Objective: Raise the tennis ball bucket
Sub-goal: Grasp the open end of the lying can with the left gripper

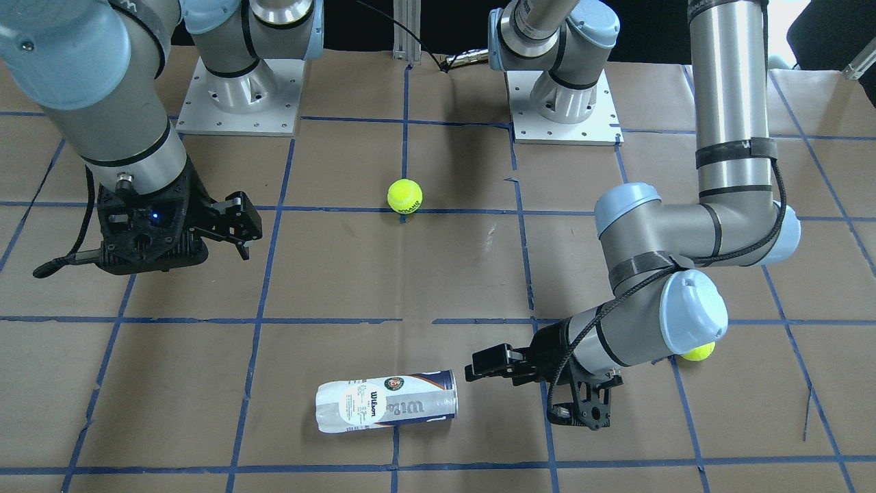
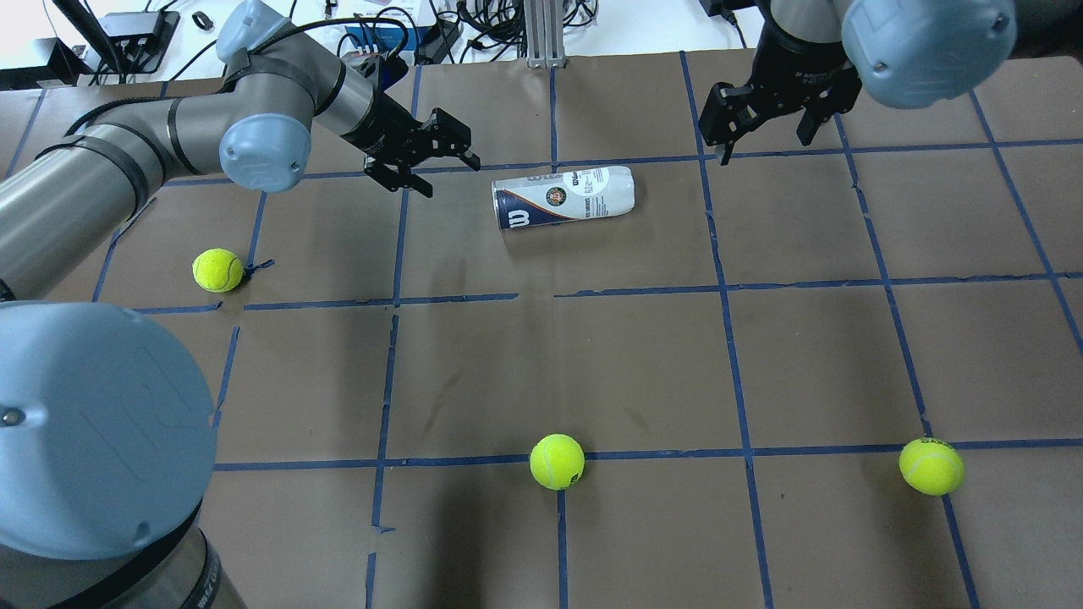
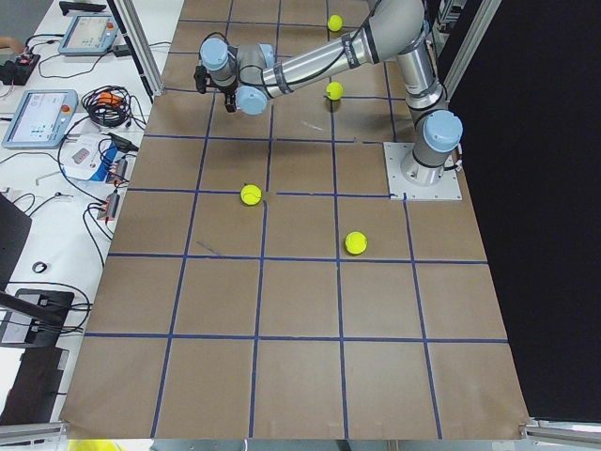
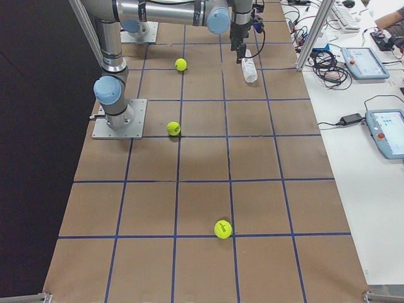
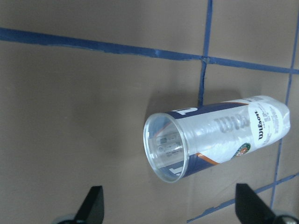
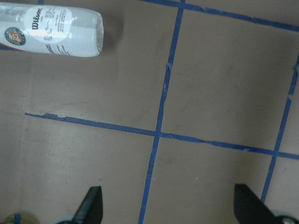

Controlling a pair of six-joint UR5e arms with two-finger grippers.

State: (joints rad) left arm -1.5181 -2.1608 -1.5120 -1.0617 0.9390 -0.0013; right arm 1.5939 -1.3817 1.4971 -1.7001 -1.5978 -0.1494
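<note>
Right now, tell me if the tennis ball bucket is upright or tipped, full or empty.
The tennis ball bucket lies tipped on its side. Empty: the left wrist view into its open mouth shows no balls.

Brown paper [image 2: 812,364] covers the table, crossed by a grid of blue tape [image 2: 560,541]. Seen from overhead, with the paper's middle as the dial's centre, the first ball [image 2: 217,270] lies at 9 o'clock, just beside a tape line. The second ball [image 2: 557,462] sits at 6 o'clock on a tape crossing, and the third ball [image 2: 931,466] at 4 o'clock, touching a line. All three are yellow-green and well apart. In the right-side view a white bench [image 4: 379,208] at 3 o'clock carries a near pendant [image 4: 386,131], a far pendant [image 4: 362,62] and cables.
</note>
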